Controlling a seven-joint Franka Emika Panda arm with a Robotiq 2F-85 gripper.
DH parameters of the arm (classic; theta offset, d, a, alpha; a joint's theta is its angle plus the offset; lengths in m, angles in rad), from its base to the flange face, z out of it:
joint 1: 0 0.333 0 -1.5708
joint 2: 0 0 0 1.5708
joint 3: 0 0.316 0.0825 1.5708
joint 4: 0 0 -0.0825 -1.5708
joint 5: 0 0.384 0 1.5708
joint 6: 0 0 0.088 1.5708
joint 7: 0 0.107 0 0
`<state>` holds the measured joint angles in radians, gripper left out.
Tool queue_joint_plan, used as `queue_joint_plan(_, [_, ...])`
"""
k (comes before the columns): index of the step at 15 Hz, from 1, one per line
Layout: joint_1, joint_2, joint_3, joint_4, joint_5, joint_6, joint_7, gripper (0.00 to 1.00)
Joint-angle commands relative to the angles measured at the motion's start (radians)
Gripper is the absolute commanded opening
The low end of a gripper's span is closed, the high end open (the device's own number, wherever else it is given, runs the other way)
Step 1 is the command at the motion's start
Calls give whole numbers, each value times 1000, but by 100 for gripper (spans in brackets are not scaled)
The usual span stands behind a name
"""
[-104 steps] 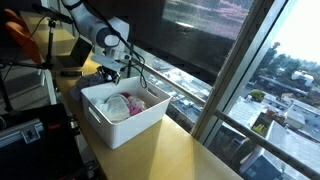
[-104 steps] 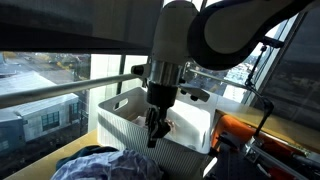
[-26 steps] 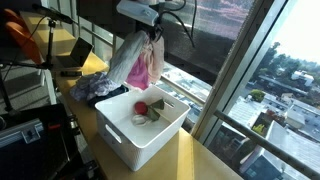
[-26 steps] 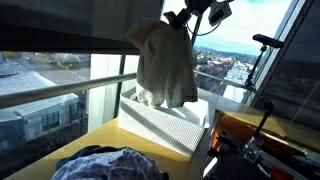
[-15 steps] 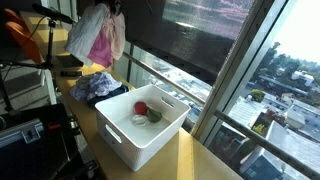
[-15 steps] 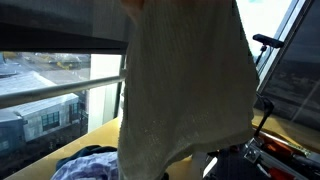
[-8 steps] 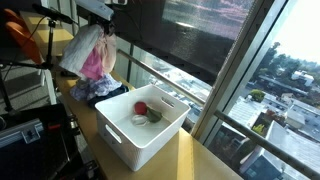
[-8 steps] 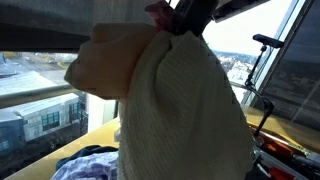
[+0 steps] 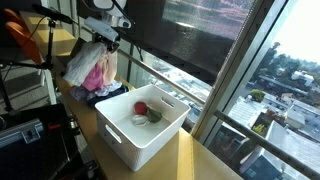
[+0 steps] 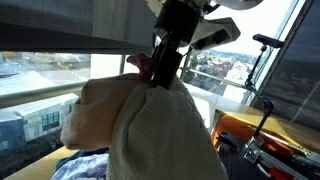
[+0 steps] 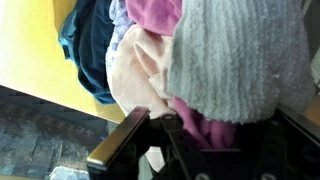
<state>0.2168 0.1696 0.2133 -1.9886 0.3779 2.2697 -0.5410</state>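
Got the jaws pinched tight on a bunched-up wad of laundry: a cream knitted cloth (image 9: 80, 62) with a bright pink fabric piece (image 9: 98, 68) tucked in beside it. Hanging in mid-air from the black-and-white robot arm (image 9: 103, 22), well off to the side of the white plastic bin (image 9: 125, 142) rather than over it. Sitting right above a dark blue heap of clothes (image 9: 86, 92) on the yellow wooden table (image 9: 200, 160). Can't tell whether the bottom of the wad brushes the heap or just clears it.

Fills most of the frame up close in an exterior view, with the cream knitted cloth (image 10: 150, 135) ballooning below the pinch and a bit of pink fabric (image 10: 143, 65) poking out at the top. Only a sliver of the dark blue heap (image 10: 80, 168) there, bottom corner.

Same story in the wrist view: knit texture of the cream cloth (image 11: 240, 60), the pink fabric (image 11: 205, 125) squeezed right at the jaws, a pale peach cloth (image 11: 135, 75) next to it, then the dark blue heap (image 11: 90, 50) and a strip of yellow table (image 11: 30, 50).

Inside the bin: a small red round thing (image 9: 141, 107) and a dark green lump (image 9: 153, 116) just beside it. Too small to say more.
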Motion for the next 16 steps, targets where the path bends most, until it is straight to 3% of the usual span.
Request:
queue_joint_plan(1, [-22,21,17,36,-23,-5,15,25])
queue_joint_plan(2, [-23,17,19,26,-23,-5,14,26])
queue_joint_plan(12, [-56,-95,0,-100,-14,17,-24,97])
queue_joint_plan(16, [-120,-181,-56,-142,-1,4,-88,100])
